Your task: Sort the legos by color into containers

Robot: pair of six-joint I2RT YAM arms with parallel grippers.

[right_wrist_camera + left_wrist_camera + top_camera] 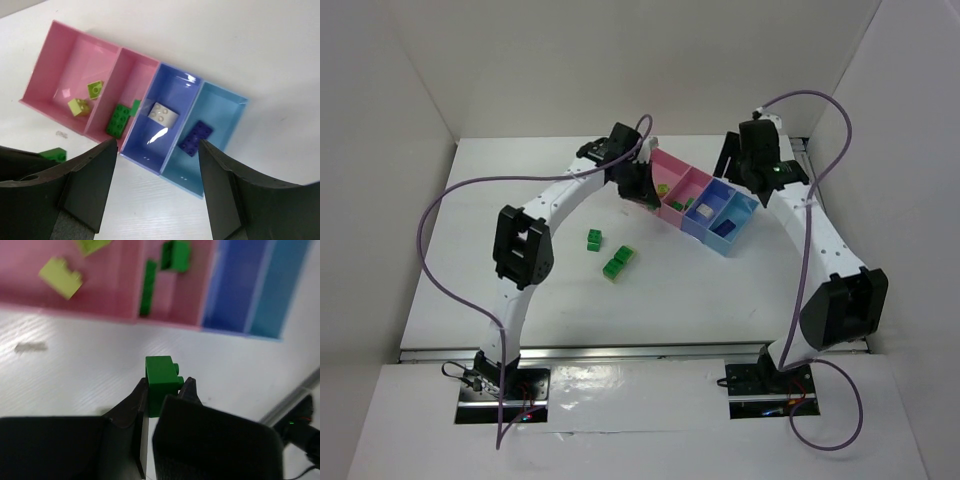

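Note:
My left gripper [165, 385] is shut on a bright green lego [161, 371] and holds it above the white table just short of the tray row; it also shows in the top view [642, 190]. The larger pink tray [65, 60] holds two yellow-green legos [79, 106]. The smaller pink tray [137, 75] holds a green lego [117, 121] and a flat green piece [134, 107]. The periwinkle tray [175, 90] holds a white lego [164, 114]. The light blue tray [227, 112] holds a dark purple lego [195, 136]. My right gripper [157, 150] is open and empty above the trays.
Three loose green legos lie on the table in front of the trays, one [594, 239] alone and two [619, 262] together. White walls enclose the table on the left, back and right. A metal rail [640, 350] runs along the near edge.

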